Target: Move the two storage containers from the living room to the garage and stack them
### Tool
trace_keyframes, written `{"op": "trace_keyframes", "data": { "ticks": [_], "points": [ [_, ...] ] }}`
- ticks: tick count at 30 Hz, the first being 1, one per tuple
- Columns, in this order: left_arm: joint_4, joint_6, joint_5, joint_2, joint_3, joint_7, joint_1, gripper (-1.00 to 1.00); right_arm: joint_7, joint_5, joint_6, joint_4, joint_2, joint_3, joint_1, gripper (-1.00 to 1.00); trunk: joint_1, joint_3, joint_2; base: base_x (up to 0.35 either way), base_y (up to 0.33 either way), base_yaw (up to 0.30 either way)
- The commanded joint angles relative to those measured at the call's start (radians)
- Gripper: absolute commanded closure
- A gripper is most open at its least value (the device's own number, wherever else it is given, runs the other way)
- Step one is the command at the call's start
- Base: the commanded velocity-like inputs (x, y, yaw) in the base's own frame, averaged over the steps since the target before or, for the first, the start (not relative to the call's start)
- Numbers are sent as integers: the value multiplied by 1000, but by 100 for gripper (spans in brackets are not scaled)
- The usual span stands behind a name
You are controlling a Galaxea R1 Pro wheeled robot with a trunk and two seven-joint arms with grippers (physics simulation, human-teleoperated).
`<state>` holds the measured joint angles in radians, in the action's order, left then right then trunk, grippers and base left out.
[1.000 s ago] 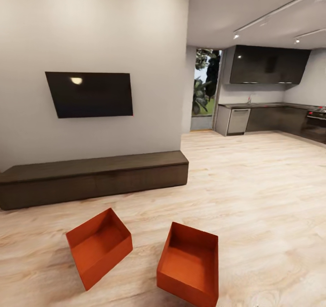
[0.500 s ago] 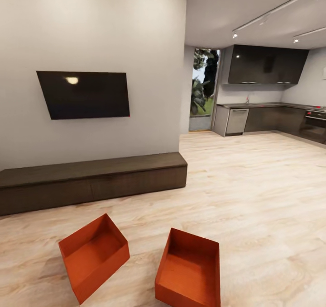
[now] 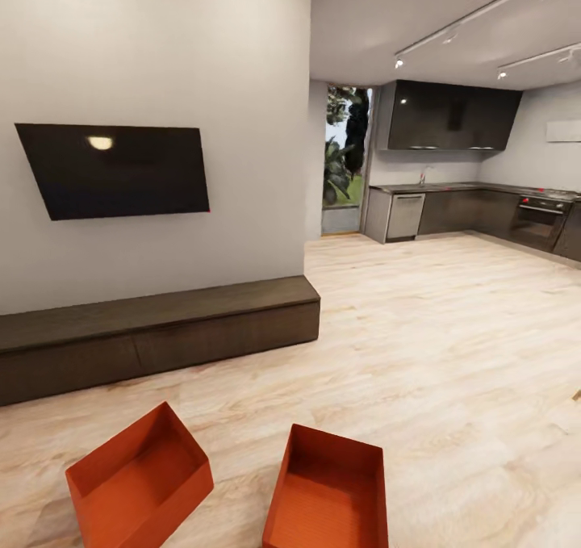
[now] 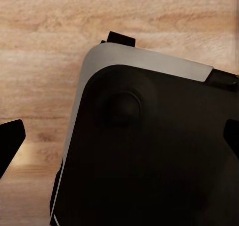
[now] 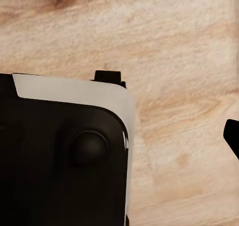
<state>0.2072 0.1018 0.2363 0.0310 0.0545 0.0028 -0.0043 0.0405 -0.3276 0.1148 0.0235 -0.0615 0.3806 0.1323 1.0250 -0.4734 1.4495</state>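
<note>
Head camera looks forward across the wood floor (image 3: 452, 354); both wrist cameras look straight down, close above that shared floor.

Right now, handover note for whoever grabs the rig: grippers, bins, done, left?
Left gripper: fingertips wide apart, open, empty, above the robot base.
Right gripper: one fingertip in frame, state unclear, nothing visibly held.
Both storage containers sit on the light wood floor just ahead, in front of the dark TV bench: left container flat but turned at an angle, right container flat, apart, both empty.
Done: nothing picked up.
Left: grab both, carry to garage, one on floor, stack the other.
</note>
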Motion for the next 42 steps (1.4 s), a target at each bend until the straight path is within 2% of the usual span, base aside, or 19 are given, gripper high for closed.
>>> {"op": "trace_keyframes", "data": {
  "ticks": [1, 10, 15, 34, 42],
  "points": [
    [3, 7, 5, 0, 5, 0, 0, -100, 4, -10, 5, 3, 0, 8, 1, -100, 0, -1, 1, 37, 0, -239],
    [4, 7, 5, -2, 6, 0, 0, -100, 3, -10, 5, 3, 0, 6, 1, -100, 0, -1, 1, 13, 10, -242],
    [5, 7, 5, -2, 7, 0, 0, -100, 2, -10, 5, 3, 0, 6, 1, -100, 0, -1, 1, 63, 183, -220],
    [4, 7, 5, -2, 5, 0, 0, -100, 5, -8, 6, 3, -2, 6, 1, -100, 0, -1, 1, 17, 44, -18],
    [3, 7, 5, -1, 5, 0, 0, -100, 3, -10, 6, 3, 0, 5, 1, -100, 0, -1, 1, 0, 0, -180]
  ]
}}
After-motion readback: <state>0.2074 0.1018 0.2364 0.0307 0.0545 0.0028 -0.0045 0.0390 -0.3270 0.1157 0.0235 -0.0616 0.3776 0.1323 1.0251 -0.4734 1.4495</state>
